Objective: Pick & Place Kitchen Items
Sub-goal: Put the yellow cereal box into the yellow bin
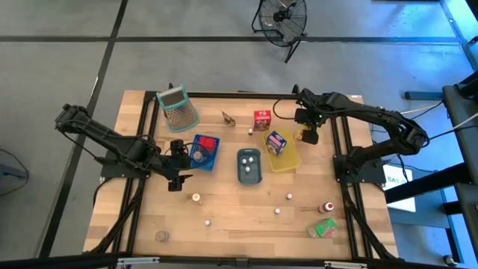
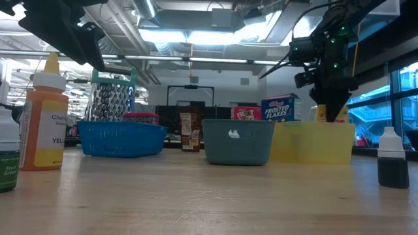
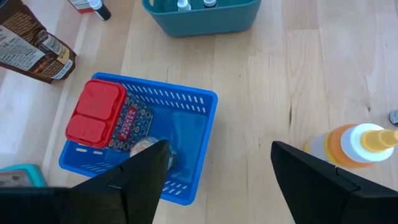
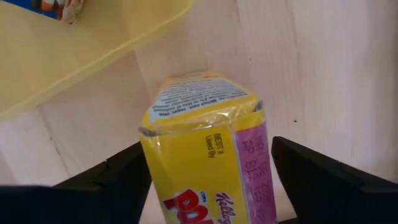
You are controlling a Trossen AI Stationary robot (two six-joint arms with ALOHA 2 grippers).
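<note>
Near the far right edge of the counter (image 1: 149, 224), beside the yellow plastic tray (image 1: 287, 158), my right claw (image 4: 208, 186) stands with its fingers wide apart around a small yellow cereal carton (image 4: 205, 155); I cannot tell if the fingers press it. A blue-purple cereal carton (image 1: 277, 140) lies inside that yellow tray. My left claw (image 3: 214, 180) hangs open and empty over the counter beside the blue plastic basket (image 3: 199, 106), which holds a flat red-lidded box (image 3: 96, 113). An orange squeeze bottle (image 3: 348, 144) stands just beside this basket.
</note>
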